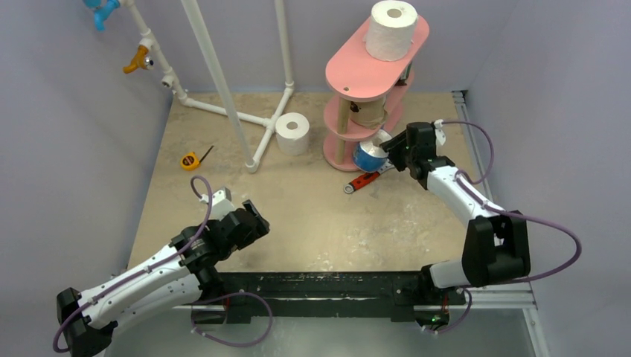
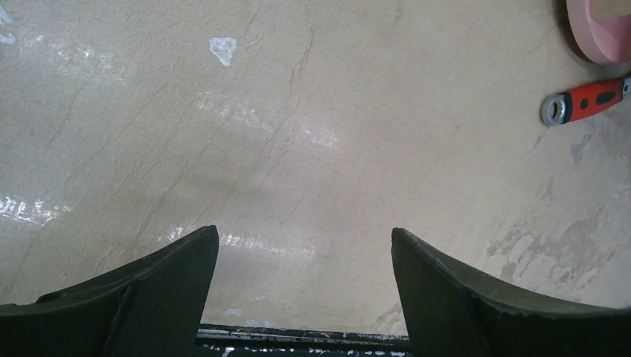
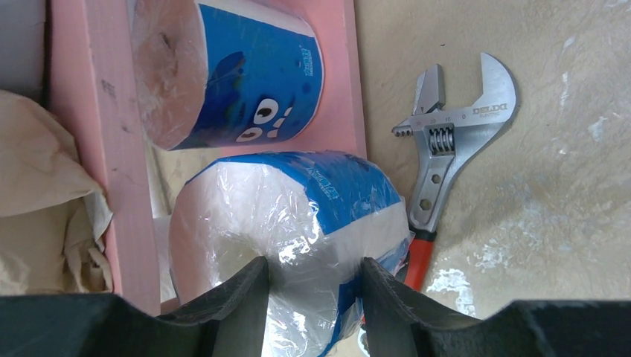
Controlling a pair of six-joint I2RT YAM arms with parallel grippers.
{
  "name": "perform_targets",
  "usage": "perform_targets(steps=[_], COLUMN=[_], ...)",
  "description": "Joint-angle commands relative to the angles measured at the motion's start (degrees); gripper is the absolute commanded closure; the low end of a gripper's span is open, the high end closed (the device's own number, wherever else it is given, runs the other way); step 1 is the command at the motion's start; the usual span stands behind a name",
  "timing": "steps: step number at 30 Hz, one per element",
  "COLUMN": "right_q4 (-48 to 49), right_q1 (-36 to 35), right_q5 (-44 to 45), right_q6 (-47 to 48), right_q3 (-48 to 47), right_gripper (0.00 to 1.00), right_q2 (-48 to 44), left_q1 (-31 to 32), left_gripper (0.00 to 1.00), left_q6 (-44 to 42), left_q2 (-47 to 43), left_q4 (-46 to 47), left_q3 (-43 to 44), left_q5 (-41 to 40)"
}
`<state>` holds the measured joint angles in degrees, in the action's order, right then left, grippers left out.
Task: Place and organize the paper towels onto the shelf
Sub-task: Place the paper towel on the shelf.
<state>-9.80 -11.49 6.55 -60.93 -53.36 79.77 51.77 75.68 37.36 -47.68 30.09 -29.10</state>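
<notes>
From above: clamps right gripper (image 1: 387, 149) on blue-wrapped roll (image 1: 367, 158) by the lowest board of the shelf (image 1: 350, 78). Left wrist: hangs left gripper (image 2: 305, 238) wide open, empty, above table (image 2: 298, 111). Right wrist: dents soft, light, slippery-looking wrap; likely calls for gentle squeeze across the middle.

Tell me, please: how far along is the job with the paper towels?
Done: one white roll stands on the shelf's top board, a tan roll sits below it, and a blue-wrapped roll lies on the lowest board. In hand: the right gripper grips a second blue-wrapped roll at the shelf's foot. Left: another white roll waits on the table beside the pipe frame; the left gripper is open and empty.
</notes>
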Motion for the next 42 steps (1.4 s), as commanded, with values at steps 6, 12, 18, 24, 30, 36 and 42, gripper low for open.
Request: perform_targets(steps=[6,12,18,24,30,36,42], right_q4=[9.5,9.54,11.41,12.03,12.36,12.59,12.57], right_q1=[0.27,0.28,0.2,-0.15,-1.13,-1.6,-1.54], right_q5=[-0.21,-0.08,-0.75,-1.86,-2.51,-2.33,-2.6], right_q6=[-4.5,-4.68,-4.74,-5.15,-5.54,-5.77,-5.48], right_q3=[-3.58,-4.79,-5.86,-6.05,-6.13,-6.31,-6.05], right_gripper=[0.74,0.74,0.74,0.74,0.73,0.72,0.66], right_q2=[2.5,4.04,5.75,6.37,7.51,8.44,8.8], left_q1=[-0.17,-0.15,-0.17,-0.17,-0.13,-0.18,-0.17], left_gripper=[0.15,0.15,0.15,0.15,0.15,0.15,0.15], left_q6=[-0.35,-0.42,-0.41,-0.36,-0.78,-0.84,-0.94], left_q2=[0.82,2.18,3.88,4.5,6.09,6.15,5.6], left_q4=[1.28,1.99,2.44,3.14,3.99,3.56,3.2], left_q3=[0.05,0.41,0.78,0.83,1.32,1.43,1.4], left_q5=[0.12,0.1,0.44,0.36,0.62,0.5,0.12])
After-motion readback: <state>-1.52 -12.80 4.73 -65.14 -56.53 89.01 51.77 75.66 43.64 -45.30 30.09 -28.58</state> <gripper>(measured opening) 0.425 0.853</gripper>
